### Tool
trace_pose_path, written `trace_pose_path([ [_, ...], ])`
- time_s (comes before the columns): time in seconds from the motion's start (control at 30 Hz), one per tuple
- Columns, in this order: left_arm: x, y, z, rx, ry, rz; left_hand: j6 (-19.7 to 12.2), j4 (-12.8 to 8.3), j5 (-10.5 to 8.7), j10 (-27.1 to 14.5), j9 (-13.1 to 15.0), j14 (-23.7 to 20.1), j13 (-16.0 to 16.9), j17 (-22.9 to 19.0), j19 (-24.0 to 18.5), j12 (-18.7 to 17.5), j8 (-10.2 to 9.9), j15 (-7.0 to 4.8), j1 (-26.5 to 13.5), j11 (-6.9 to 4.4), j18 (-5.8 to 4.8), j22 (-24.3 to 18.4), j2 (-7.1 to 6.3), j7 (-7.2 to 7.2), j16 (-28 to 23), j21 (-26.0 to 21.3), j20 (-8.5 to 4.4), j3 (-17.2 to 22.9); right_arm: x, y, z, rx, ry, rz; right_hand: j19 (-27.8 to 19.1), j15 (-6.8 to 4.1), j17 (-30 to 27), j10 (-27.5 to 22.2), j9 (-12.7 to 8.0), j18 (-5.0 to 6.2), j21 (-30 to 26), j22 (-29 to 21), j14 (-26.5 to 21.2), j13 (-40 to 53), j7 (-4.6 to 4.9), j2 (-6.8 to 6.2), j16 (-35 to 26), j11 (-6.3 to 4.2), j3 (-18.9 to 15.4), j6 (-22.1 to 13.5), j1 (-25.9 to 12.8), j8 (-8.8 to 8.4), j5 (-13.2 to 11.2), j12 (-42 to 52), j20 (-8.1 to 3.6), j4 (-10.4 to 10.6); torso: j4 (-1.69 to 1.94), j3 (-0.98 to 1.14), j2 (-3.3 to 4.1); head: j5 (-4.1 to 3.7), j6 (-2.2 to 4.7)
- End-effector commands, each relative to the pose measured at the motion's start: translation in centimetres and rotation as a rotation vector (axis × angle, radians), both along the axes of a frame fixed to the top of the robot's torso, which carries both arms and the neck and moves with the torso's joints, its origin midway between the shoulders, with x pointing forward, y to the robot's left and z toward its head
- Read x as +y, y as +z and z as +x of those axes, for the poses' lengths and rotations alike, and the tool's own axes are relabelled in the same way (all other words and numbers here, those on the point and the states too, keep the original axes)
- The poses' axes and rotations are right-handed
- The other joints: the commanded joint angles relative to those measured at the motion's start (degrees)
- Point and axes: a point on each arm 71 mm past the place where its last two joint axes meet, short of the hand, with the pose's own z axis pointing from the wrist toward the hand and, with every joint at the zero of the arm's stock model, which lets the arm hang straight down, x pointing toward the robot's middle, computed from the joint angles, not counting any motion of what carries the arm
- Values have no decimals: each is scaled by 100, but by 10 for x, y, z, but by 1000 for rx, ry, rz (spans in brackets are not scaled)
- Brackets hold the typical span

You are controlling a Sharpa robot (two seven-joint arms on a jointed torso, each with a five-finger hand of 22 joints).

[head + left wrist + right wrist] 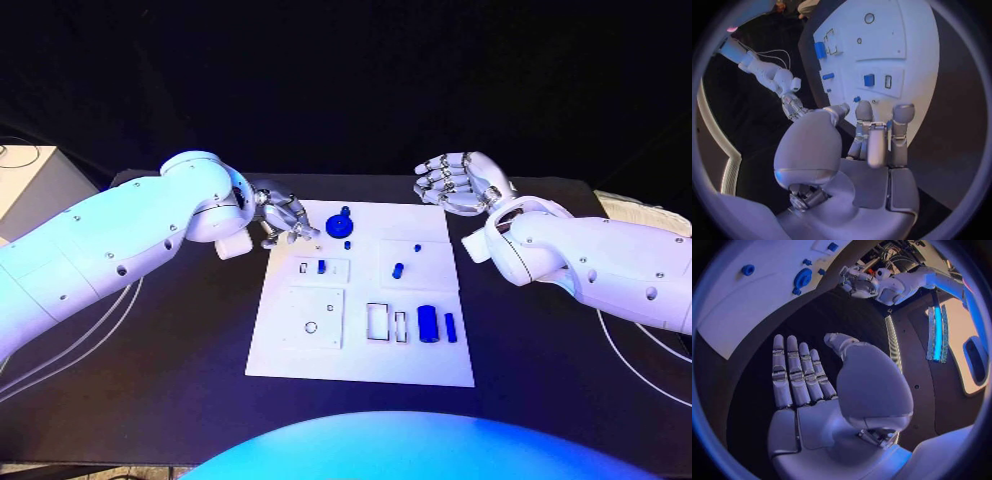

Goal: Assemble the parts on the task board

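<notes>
The white board point(368, 295) lies in the middle of the black table point(173, 380), and the blue pieces sit scattered across it: a round knob-like piece point(340, 224) near the board's 12 o'clock edge, two small ones point(322, 266) point(398, 270) around the centre, and a thick peg point(427, 323) with a thinner bar point(450, 327) beside it toward 4 o'clock. The left hand point(283, 218) hovers at the board's 11 o'clock corner, just beside the round piece, fingers apart and grasping nothing. The right hand point(459, 182) hangs off the board near 1 o'clock, released, fingers straight and spread (the wrist view shows a bare palm).

The pieces look small, rigid and light, probably smooth plastic, so likely slippery under metal fingertips. The round piece seems best pinched across its rim; the peg across its long sides, so that it cannot roll.
</notes>
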Motion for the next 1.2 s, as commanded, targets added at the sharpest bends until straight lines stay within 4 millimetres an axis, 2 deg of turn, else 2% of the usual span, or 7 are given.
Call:
trace_pose_path([
  [0.03,5,4,4,0,-1,17,-43,36,40,-25,-11,161,-10,384,-11,40,-39,43,-34,13,103,-4,32,0,-30,-26,16,-7,1,0,0,-4,14,1,-28,16,-6,33,-5,75,-1,-6,5,-6,348,24,-15,12,-5,57,-34,-27,28,-13,8,-29,-4,1,2,25,1],
  [0.2,21,12,22,-84,56,76,-81,94,42,-102,-54,71,-30,182,-78,16,-87,72,-39,47,130,-136,41,35,-147,-113,44,-64,1,0,0,-3,14,2,-28,16,-6,33,-5,75,-1,-6,5,-6,348,24,-15,12,-5,57,-34,-27,28,-13,8,-29,-3,5,9,67,1],
  [0.43,32,13,37,-132,117,93,-124,116,45,-177,-90,-4,-50,34,-209,-2,-120,103,-68,81,169,-358,37,70,-239,-265,74,-130,1,0,0,-3,14,3,-28,16,-6,33,-5,75,-1,-6,5,-6,348,24,-15,12,-5,57,-34,-27,28,-13,8,-29,-7,-4,19,84,1],
  [0.7,34,10,48,-133,140,122,-135,135,44,-215,-119,-30,-65,-13,-240,2,-133,128,-186,107,178,-409,40,94,-270,-317,101,-223,3,0,0,-2,17,4,-28,16,-6,33,-5,75,-1,-6,5,-6,348,24,-15,12,-5,57,-34,-27,28,-13,8,-29,-4,-6,13,101,1],
  [1.03,38,-4,55,-91,155,184,-128,139,40,-236,-141,-37,-75,-25,-242,16,-134,138,-315,116,182,-425,50,99,-274,-337,113,-306,3,0,0,-2,18,5,-28,16,-6,33,-5,75,-1,-6,5,-6,348,24,-15,12,-5,57,-34,-27,28,-13,8,-29,-7,-6,14,123,1],
  [1.2,36,-12,56,-58,143,201,-123,142,39,-252,-168,-37,-85,-23,-233,44,-130,143,-529,119,181,-428,43,97,-265,-347,120,-457,4,0,0,-3,20,5,-28,16,-6,33,-5,75,-1,-6,5,-6,348,24,-15,12,-5,57,-34,-27,28,-13,8,-29,0,-5,10,124,1],
])
